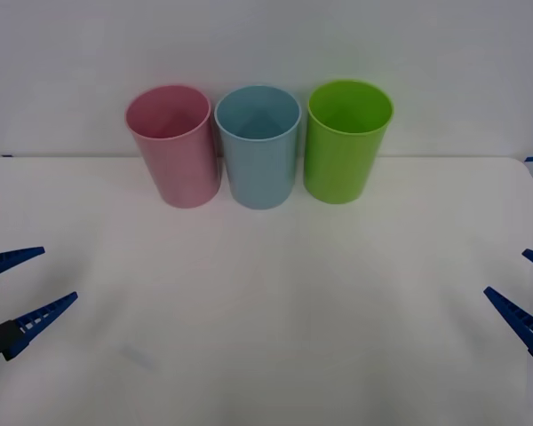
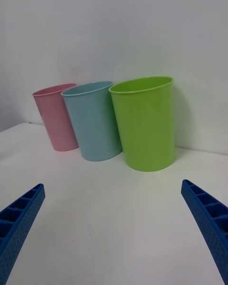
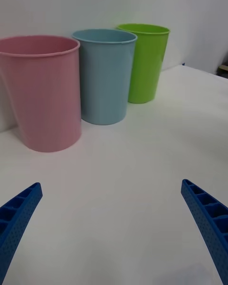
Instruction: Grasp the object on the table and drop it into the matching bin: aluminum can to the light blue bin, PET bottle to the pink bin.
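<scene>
- Nearest me, my left gripper (image 1: 22,288) sits at the lower left edge of the front view, its blue ribbed fingers spread wide with nothing between them.
- My right gripper (image 1: 526,293) mirrors it at the lower right edge, fingers likewise apart and carrying nothing.
- Between the two arms the table (image 1: 275,337) is plain white and flat; I see only a faint grey smudge toward the lower left.
- I cannot find the PET bottle on that surface. It may already lie in a bin, but I cannot see a bin floor well enough to tell.
- Farther back, three bins stand upright in a row across the upper middle: the pink bin (image 1: 173,146) on the left, the light blue bin (image 1: 258,146) touching or just beside it, and a lime green bin (image 1: 346,142) a little apart on the right.
- My judgement: either the drop is finished or no object has been set out; nothing is left for me to grasp right now.
- Behind the bins is a plain pale wall.
</scene>
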`<control>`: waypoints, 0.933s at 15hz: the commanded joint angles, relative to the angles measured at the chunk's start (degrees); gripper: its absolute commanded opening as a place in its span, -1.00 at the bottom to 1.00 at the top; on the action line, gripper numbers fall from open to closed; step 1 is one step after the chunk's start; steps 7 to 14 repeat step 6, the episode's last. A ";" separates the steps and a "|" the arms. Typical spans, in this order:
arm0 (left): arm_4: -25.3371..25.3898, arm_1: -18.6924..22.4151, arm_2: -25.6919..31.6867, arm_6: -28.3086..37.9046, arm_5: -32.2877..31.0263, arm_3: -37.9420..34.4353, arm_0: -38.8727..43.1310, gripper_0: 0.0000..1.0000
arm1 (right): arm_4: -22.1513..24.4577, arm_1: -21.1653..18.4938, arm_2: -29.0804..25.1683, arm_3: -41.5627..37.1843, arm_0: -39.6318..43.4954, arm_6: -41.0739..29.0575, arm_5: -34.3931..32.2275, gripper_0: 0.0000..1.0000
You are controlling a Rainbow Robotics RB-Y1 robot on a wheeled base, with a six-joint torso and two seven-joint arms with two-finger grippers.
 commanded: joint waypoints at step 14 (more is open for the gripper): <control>0.06 0.09 0.10 -0.04 0.09 0.01 2.21 1.00 | 0.00 0.00 0.00 0.00 0.00 0.00 0.00 1.00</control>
